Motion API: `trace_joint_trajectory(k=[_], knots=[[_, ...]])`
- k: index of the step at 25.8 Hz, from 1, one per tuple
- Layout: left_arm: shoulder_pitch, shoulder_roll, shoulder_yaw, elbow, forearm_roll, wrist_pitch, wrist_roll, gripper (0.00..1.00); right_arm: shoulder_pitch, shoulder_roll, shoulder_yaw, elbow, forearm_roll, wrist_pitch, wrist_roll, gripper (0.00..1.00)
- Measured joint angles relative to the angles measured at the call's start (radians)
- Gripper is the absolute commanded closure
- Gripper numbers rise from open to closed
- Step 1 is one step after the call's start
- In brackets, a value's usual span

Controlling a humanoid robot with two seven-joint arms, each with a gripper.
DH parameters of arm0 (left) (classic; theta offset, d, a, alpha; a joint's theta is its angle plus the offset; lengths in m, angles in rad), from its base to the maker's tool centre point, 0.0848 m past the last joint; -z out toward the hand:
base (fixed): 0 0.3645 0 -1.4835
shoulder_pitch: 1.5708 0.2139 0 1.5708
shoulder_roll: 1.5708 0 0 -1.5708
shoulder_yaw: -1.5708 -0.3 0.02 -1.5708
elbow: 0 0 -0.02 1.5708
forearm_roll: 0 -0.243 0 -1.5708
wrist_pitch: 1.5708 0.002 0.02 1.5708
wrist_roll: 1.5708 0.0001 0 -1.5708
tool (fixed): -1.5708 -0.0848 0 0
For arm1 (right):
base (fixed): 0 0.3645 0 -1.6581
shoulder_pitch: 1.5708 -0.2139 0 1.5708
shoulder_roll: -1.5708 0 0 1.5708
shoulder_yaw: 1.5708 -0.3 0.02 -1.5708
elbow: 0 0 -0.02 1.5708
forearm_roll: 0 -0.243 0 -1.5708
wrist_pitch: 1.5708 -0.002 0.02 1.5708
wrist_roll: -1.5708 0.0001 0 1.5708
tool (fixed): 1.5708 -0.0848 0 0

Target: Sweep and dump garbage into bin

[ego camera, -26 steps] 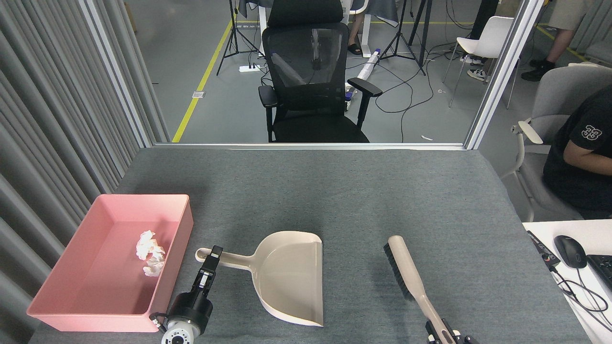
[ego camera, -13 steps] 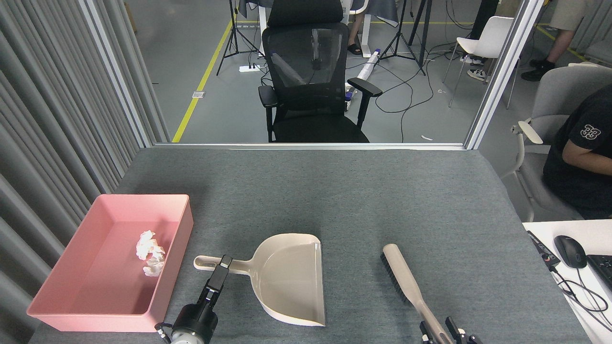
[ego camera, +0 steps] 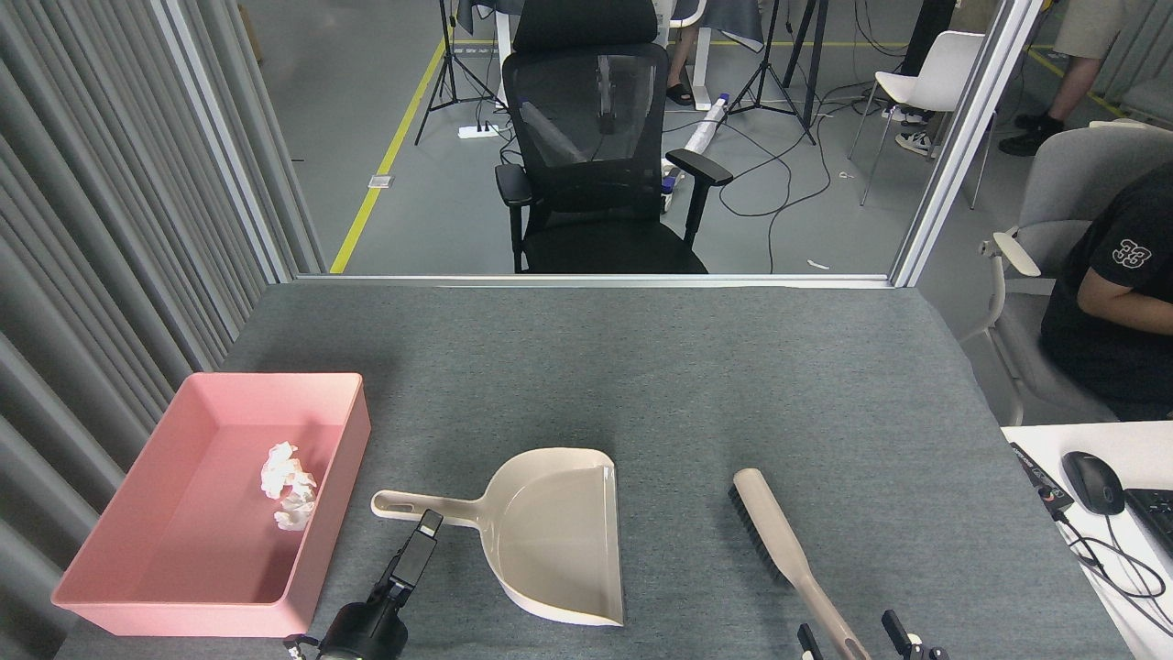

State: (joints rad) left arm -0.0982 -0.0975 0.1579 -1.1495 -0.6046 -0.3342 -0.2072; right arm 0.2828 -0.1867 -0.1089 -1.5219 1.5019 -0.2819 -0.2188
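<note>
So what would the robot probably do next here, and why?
Probably draw both arms back to rest. The garbage already lies in the bin, the dustpan and brush lie flat on the table, and the right gripper looks open.

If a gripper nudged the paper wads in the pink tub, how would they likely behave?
The paper wads look crumpled and airy, so probably very light and easily pushed. Their irregular, soft shape suggests they would squash rather than resist, and tumble rather than roll. The pink tub has smooth walls, so they would likely slide until stopped.
</note>
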Motion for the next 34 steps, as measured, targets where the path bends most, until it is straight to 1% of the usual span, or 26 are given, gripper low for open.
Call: trace_joint_trajectory(k=[4, 8, 14, 17, 21, 24, 26, 29, 31, 34], knots=[[0.037, 0.004, 0.000, -0.056, -0.031, -0.001, -0.002, 0.03, 0.007, -0.005, -0.003, -0.015, 0.000, -0.002, -0.001, 0.02], [0.099, 0.006, 0.000, -0.130, -0.041, 0.003, -0.006, 0.03, 0.013, -0.011, -0.004, -0.031, 0.000, -0.011, -0.001, 0.02], [0.190, 0.025, 0.000, -0.232, -0.045, -0.003, -0.009, 0.03, 0.018, -0.011, -0.054, -0.063, -0.004, -0.088, -0.001, 0.02], [0.245, 0.047, 0.000, -0.304, -0.045, -0.015, -0.009, 0.03, 0.017, -0.008, -0.095, -0.068, -0.005, -0.143, -0.002, 0.02], [0.325, 0.093, -0.001, -0.414, -0.044, -0.023, -0.011, 0.03, 0.004, -0.007, -0.125, -0.070, -0.006, -0.173, -0.007, 0.02], [0.380, 0.108, -0.002, -0.499, -0.044, -0.030, -0.013, 0.03, -0.020, 0.007, -0.132, -0.070, -0.007, -0.172, 0.000, 0.02], [0.404, 0.117, -0.001, -0.542, -0.051, -0.032, -0.013, 0.03, -0.049, 0.041, -0.134, -0.070, -0.015, -0.145, 0.002, 0.02], [0.404, 0.130, 0.002, -0.568, -0.112, -0.035, -0.010, 0.03, -0.100, 0.094, -0.130, -0.071, -0.030, -0.058, 0.022, 0.02], [0.378, 0.139, 0.007, -0.575, -0.192, -0.037, -0.003, 0.04, -0.127, 0.112, -0.122, -0.072, -0.032, -0.020, 0.051, 0.02], [0.312, 0.145, 0.026, -0.578, -0.338, -0.032, 0.006, 0.03, -0.161, 0.122, -0.099, -0.073, -0.030, 0.012, 0.087, 0.02]])
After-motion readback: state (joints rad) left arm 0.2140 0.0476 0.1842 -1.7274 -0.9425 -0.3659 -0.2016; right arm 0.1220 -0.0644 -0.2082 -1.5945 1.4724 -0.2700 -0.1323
